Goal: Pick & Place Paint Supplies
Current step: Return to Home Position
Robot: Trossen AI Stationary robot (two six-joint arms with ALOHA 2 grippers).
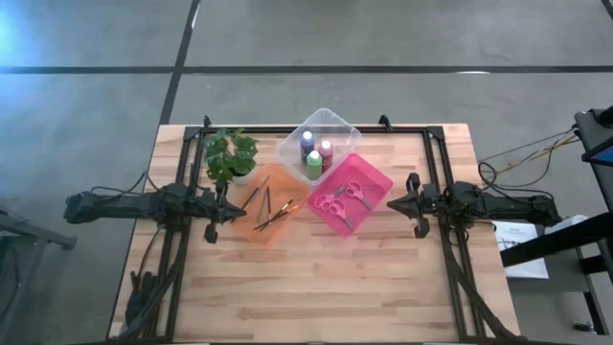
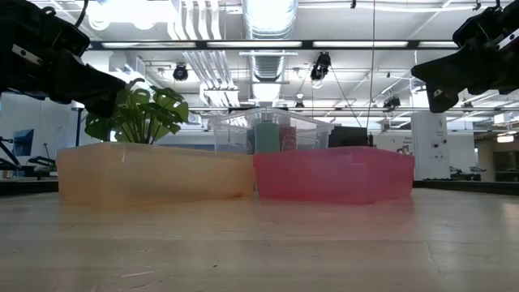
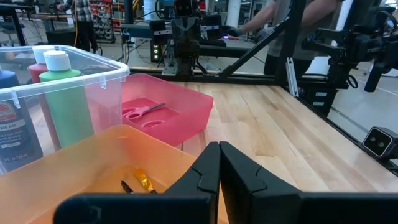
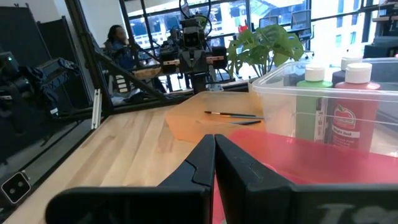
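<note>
Three white-capped paint bottles stand upright in a clear tray (image 1: 335,126): blue-purple (image 1: 307,142), red (image 1: 327,150) and green (image 1: 314,164). Pink-handled scissors (image 1: 341,198) lie flat in the pink tray (image 1: 376,177). Thin paintbrushes (image 1: 272,206) lie in the orange tray (image 1: 283,230). My left gripper (image 1: 239,211) is shut and hovers level at the orange tray's left side, holding nothing. My right gripper (image 1: 389,203) is shut and hovers level just right of the pink tray, also holding nothing.
A leafy plant in a white pot (image 1: 231,157) stands behind the orange tray, close to my left gripper. The three trays sit side by side at the table's middle and far part. Bare wood (image 1: 316,287) stretches across the table's near half.
</note>
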